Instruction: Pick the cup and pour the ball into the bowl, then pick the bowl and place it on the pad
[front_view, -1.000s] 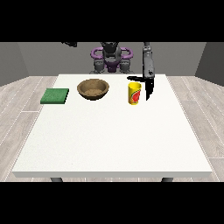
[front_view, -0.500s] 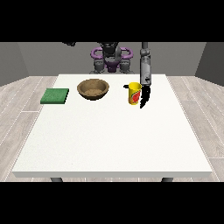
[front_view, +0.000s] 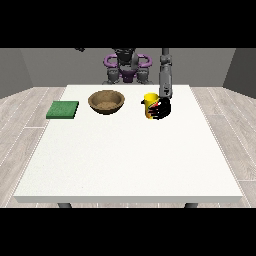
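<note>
The hand at the view's right (front_view: 161, 108) has its fingers curled round the upright yellow cup (front_view: 150, 105) on the counter (front_view: 125, 155), and the bowl (front_view: 106, 101) lies just beside the cup toward the view's left, the pad (front_view: 63, 109) beyond it.

A large white table (front_view: 125, 165) is seen at the middle of the view, its top plain and evenly lit. Dark legs are glimpsed beneath its near edge. The floor (front_view: 25, 130) around it is laid with pale grey wood-look planks, seen on both sides of the table. Behind, plain grey walls (front_view: 55, 65) are seen, a corner being visible at either side. No shadows of note are cast.
</note>
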